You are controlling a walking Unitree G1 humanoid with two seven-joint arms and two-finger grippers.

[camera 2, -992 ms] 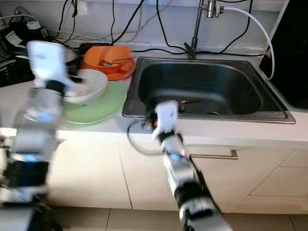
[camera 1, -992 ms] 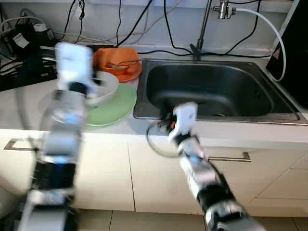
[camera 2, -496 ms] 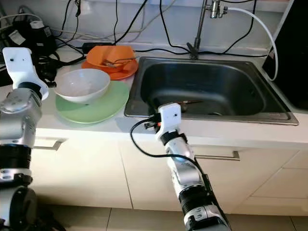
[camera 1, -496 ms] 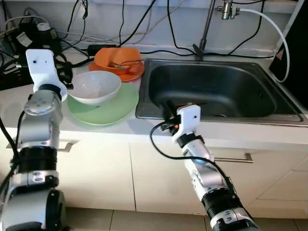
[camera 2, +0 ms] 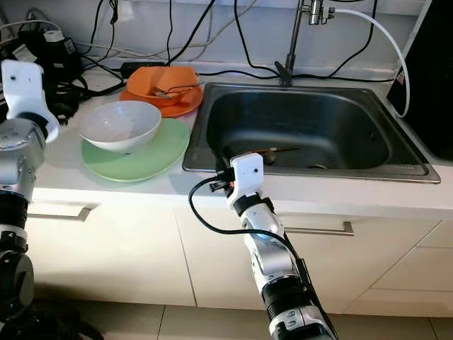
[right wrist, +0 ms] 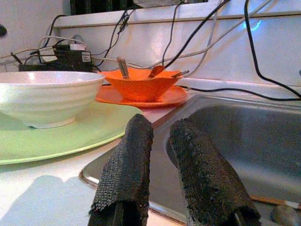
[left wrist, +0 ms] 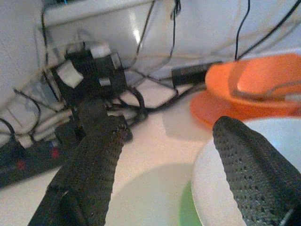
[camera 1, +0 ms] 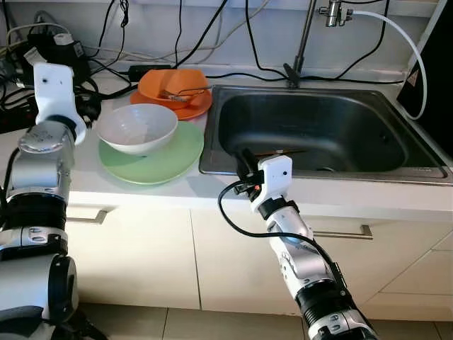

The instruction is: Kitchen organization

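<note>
Left claw (left wrist: pixel 164 155), spread wide and empty, sits at the white bowl's (camera 1: pixel 137 128) nine o'clock on the green plate (camera 1: pixel 166 159); you should pinch its rim, since it looks rigid, slippery and breakable.

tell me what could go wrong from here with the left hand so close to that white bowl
1. The left hand is open, both fingers just left of the bowl. A careless close or push could slide the bowl off the green plate toward the sink.
2. Cables crowd the counter just behind that hand, so a swing back might snag them.
3. The right hand sits at the sink's front edge and could bump it.
</note>
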